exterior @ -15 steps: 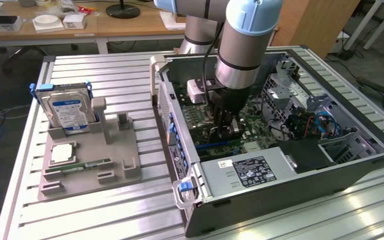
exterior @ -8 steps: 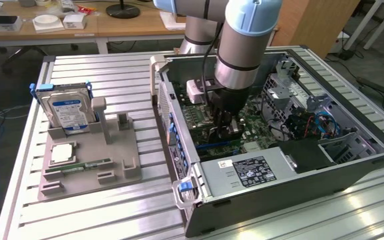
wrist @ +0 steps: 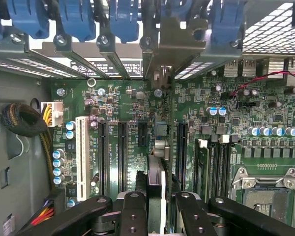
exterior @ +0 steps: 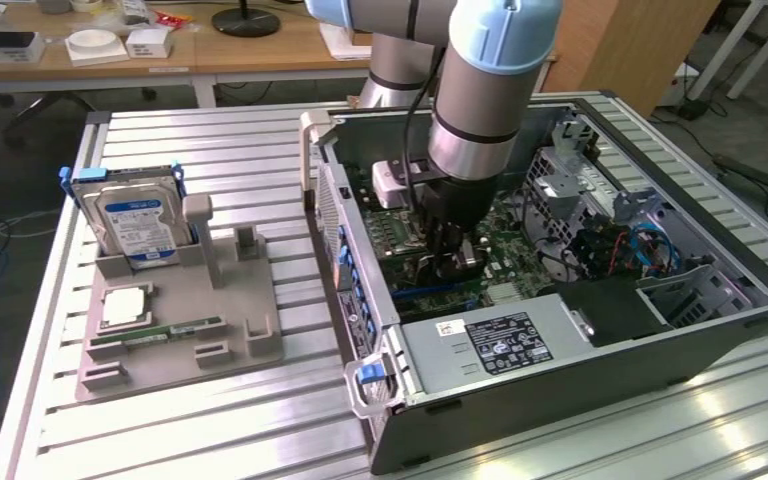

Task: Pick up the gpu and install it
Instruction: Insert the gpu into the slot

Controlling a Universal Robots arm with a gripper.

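Claw (wrist: 160,209) clenched on gpu (wrist: 156,179), held edge-on, motherboard (wrist: 123,98) just beyond. Installing judged in hand; calls for square, straight seating.

The gpu (wrist: 156,189) bracket (wrist: 177,44) is bare metal, the tray (exterior: 144,362) matt grey plastic.

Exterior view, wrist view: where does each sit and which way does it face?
Exterior view: off the arm, raised, looking down slantwise at the open computer case on the slatted table; the arm reaches into it.
Wrist view: on the wrist, looking along the gripper at the motherboard; its dark fingers flank the gpu, seen edge-on.
Shared: gripper, motherboard, case interior.
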